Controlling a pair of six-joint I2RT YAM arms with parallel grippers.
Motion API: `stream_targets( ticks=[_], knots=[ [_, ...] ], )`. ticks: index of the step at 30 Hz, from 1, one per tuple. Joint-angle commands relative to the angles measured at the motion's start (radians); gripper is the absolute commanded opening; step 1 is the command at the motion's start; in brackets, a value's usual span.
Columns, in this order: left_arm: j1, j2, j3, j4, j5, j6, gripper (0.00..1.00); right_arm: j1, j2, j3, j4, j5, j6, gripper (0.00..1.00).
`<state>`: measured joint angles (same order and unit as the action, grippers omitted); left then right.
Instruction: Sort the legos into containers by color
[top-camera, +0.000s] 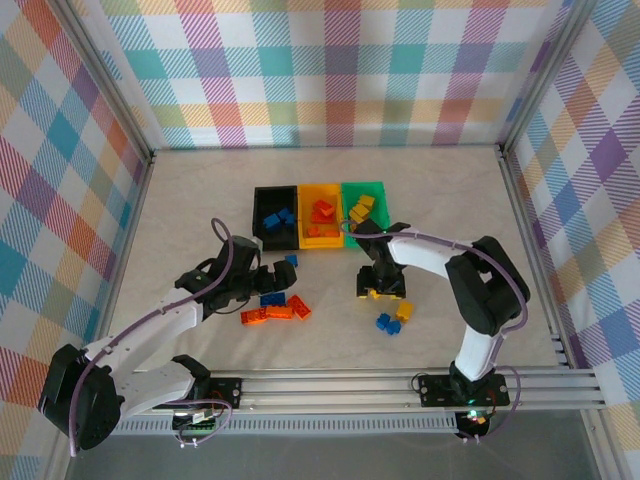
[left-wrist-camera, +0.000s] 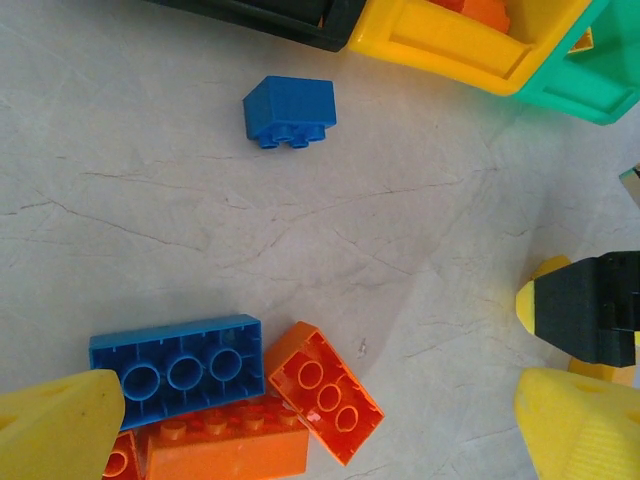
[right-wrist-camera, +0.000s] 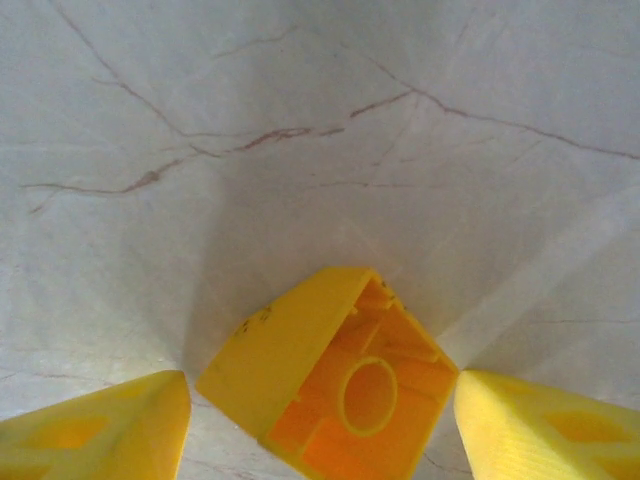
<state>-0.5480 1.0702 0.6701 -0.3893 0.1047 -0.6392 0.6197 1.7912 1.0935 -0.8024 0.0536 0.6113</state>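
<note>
Legos (top-camera: 272, 312) well inside table (top-camera: 450, 190) edges

Right gripper (right-wrist-camera: 320, 400): one lego (right-wrist-camera: 330, 390) tipped on the table (right-wrist-camera: 300, 150), between its fingers. Three loose legos (top-camera: 392, 318) lie behind it, toward the arm's base.
Left gripper (left-wrist-camera: 320, 410): lego cluster (left-wrist-camera: 230, 400) below one fingertip (left-wrist-camera: 60, 420), single lego (left-wrist-camera: 290, 110) ahead, containers (left-wrist-camera: 450, 40) beyond that, legos inside them.
</note>
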Motion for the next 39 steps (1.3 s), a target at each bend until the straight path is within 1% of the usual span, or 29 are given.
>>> stream_targets(
  ticks=[1, 3, 5, 7, 8, 12, 21, 26, 34, 39],
  knots=[
    [0.016, -0.022, -0.016, 0.007, 0.016, 0.014, 1.0, 0.002, 0.036, 0.018, 0.035, 0.024, -0.034, 0.67],
    [0.019, -0.02, -0.015, 0.007, 0.02, 0.015, 1.0, 0.001, 0.042, 0.026, 0.038, 0.022, -0.042, 0.64],
    [0.022, -0.016, -0.013, 0.008, 0.02, 0.014, 1.0, 0.002, 0.048, 0.029, 0.041, 0.022, -0.049, 0.58],
    [0.023, -0.011, -0.012, 0.01, 0.023, 0.015, 1.0, 0.001, 0.053, 0.032, 0.046, 0.023, -0.066, 0.56],
    [0.023, -0.008, -0.012, 0.011, 0.024, 0.013, 1.0, 0.002, 0.055, 0.034, 0.051, 0.026, -0.08, 0.56],
    [0.025, 0.0, -0.011, 0.012, 0.027, 0.01, 1.0, 0.002, 0.056, 0.039, 0.058, 0.037, -0.102, 0.62],
    [0.025, 0.009, -0.009, 0.008, 0.021, 0.005, 1.0, 0.003, 0.031, 0.051, 0.039, 0.094, -0.139, 0.63],
    [0.025, 0.023, -0.009, 0.018, 0.027, -0.001, 1.0, 0.006, 0.044, 0.044, 0.06, 0.084, -0.144, 0.54],
    [0.025, 0.045, 0.0, 0.012, 0.047, 0.003, 1.0, 0.012, 0.016, 0.011, 0.1, 0.087, -0.18, 0.46],
    [0.025, 0.05, 0.006, 0.008, 0.046, 0.002, 1.0, 0.018, -0.036, -0.025, 0.136, 0.104, -0.206, 0.43]
  ],
)
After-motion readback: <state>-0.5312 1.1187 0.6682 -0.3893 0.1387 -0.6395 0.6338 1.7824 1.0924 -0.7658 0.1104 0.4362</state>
